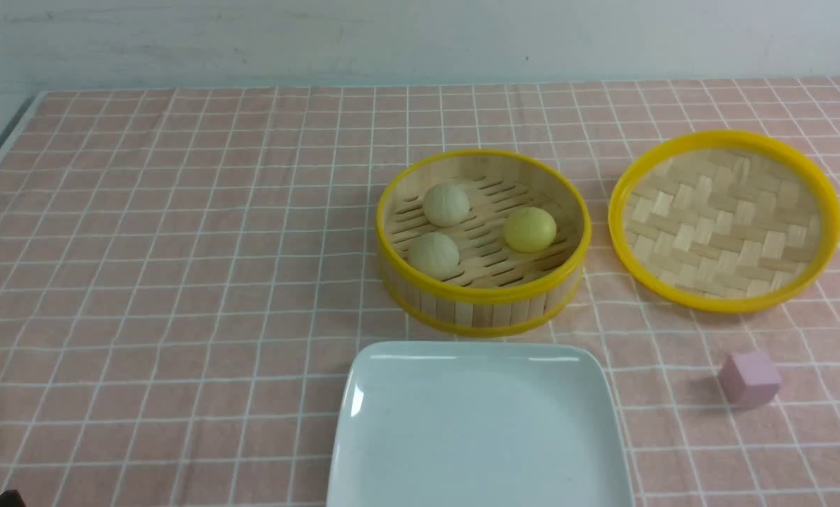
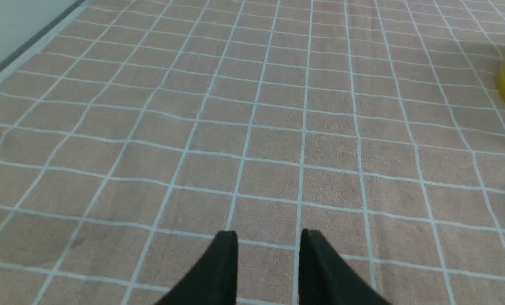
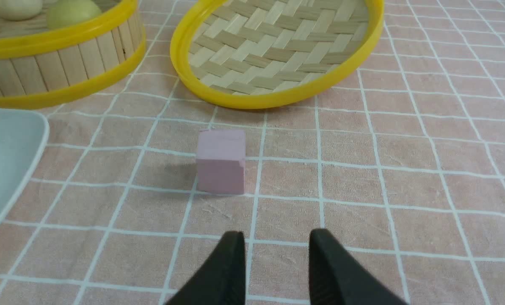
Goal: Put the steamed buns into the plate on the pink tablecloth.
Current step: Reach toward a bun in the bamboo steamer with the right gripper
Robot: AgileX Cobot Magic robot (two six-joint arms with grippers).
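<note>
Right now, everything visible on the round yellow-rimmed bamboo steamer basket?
The round yellow-rimmed bamboo steamer basket stands upright and uncovered on the pink gridded tablecloth. Its wall is vertical pale bamboo slats between yellow bands top and bottom; the floor is slatted with gaps. Inside lie a rear pale beige steamed bun, a front pale beige bun and a yellow bun, all apart. The white square plate lies just in front, the woven bamboo lid to its right; neither seems to touch it.
</note>
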